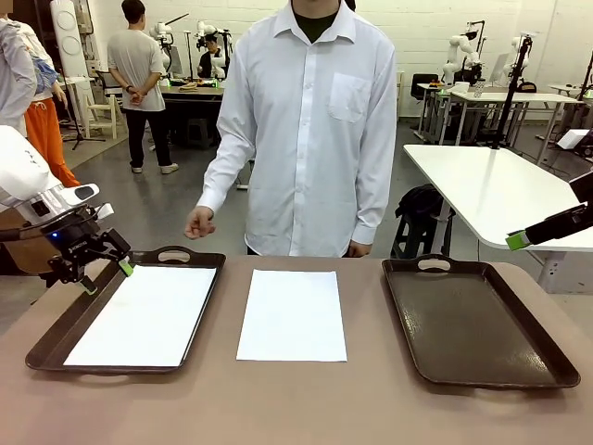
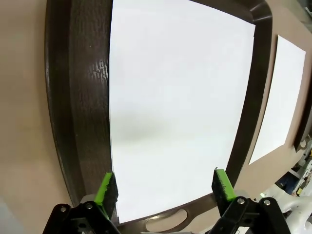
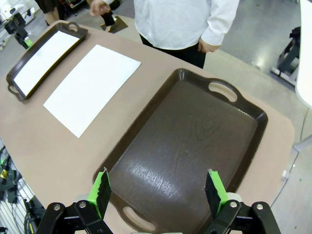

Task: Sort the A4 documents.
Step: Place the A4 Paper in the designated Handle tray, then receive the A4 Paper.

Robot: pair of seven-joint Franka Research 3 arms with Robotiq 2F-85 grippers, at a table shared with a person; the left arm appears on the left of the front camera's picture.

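Observation:
One A4 document lies flat inside the left dark brown tray. A second A4 document rests on the bare table between the two trays. My left gripper hovers over the far left corner of the left tray, open and holding nothing. In the left wrist view its gripper stands wide above the sheet in the tray, with the other sheet off to the side. My right gripper is open above the near end of the right tray; its green pad shows at the right edge.
The right tray has nothing in it. A person in a white shirt stands at the far side, one hand near the left tray's far handle. A white table stands behind on the right.

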